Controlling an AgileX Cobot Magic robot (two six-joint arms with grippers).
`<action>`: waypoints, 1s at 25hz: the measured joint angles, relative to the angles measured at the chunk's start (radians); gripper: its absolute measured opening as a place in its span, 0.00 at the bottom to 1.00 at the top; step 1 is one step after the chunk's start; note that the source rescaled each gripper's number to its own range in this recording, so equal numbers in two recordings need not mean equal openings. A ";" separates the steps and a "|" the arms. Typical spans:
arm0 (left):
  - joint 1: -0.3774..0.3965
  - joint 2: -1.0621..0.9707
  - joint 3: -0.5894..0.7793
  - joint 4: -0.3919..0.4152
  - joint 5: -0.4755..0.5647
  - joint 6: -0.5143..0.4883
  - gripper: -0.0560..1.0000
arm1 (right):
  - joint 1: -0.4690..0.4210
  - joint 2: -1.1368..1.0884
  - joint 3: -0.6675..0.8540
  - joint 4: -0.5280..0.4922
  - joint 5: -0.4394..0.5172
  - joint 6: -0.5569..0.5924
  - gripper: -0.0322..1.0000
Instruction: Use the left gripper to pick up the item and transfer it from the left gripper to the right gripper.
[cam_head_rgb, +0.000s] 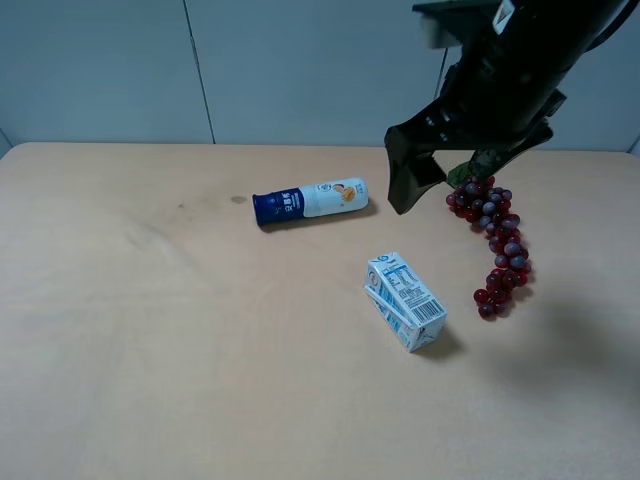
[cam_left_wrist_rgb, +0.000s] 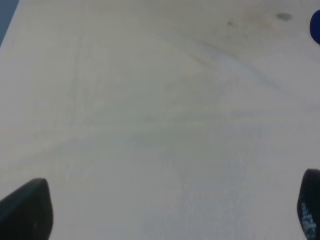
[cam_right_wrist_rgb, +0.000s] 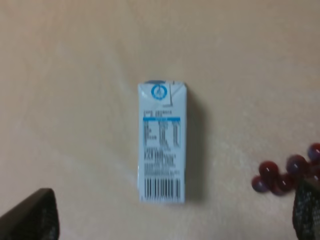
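Two claws stand spread, gripping nothing: the right claw (cam_head_rgb: 415, 180) hangs tilted above the carton (cam_head_rgb: 405, 300) lying on the tabletop (cam_head_rgb: 150, 330); the left claw (cam_left_wrist_rgb: 165, 210) faces bare tabletop.

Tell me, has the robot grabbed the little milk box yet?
Yes. The carton lies flat on the table, set down again, between the bottle and the grapes. The left gripper is open over bare table, holding nothing. The right gripper hangs open above the carton. So nothing is left: the pick-up and the handover are both done.
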 joint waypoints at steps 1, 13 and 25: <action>0.000 0.000 0.000 0.000 0.000 0.000 0.97 | 0.000 -0.022 0.000 0.000 0.014 0.000 1.00; 0.000 0.000 0.000 0.001 0.000 0.000 0.97 | 0.000 -0.337 0.098 -0.017 0.091 -0.004 1.00; 0.000 0.000 0.000 0.001 0.000 0.000 0.97 | 0.000 -0.849 0.593 -0.052 -0.019 -0.031 1.00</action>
